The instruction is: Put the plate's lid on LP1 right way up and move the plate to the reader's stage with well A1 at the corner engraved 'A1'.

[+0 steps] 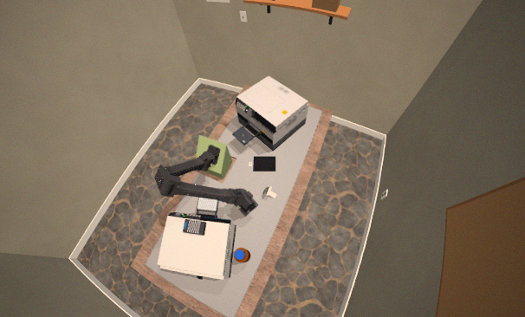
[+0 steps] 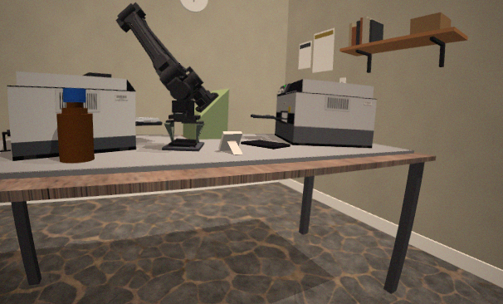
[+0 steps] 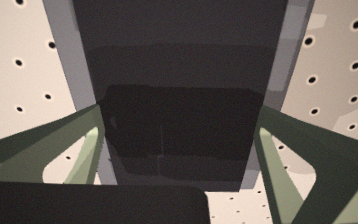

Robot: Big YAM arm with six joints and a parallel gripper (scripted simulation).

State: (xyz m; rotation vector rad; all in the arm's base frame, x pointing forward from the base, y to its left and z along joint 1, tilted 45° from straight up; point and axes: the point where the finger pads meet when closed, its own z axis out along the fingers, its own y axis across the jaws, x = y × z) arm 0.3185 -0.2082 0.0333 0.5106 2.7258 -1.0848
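Note:
My gripper (image 2: 184, 137) (image 3: 178, 112) points straight down, low over a dark raised nest (image 2: 167, 147) (image 3: 65, 35). Its fingers stand wide at the nest's two long sides and appear shut on the clear lid (image 3: 161, 142), which shows only as faint lines against the black. Whether the lid rests flat is hidden. The nest's name is out of sight. The white plate (image 1: 207, 203) (image 2: 148, 120) is on the stage of the dispenser (image 1: 195, 255) (image 2: 36, 125). The reader (image 1: 272, 101) (image 2: 334, 112) has its stage (image 1: 243, 133) (image 2: 262, 116) out and bare. Well A1 cannot be made out.
The capped bottle (image 1: 241, 255) (image 2: 75, 134) stands upright beside the dispenser. A small white stand (image 1: 271, 193) (image 2: 231, 141) is near the gripper. A flat black pad (image 1: 264, 164) (image 2: 266, 144) lies between that stand and the reader. A green wedge (image 1: 225, 164) (image 2: 218, 120) stands by the arm's base.

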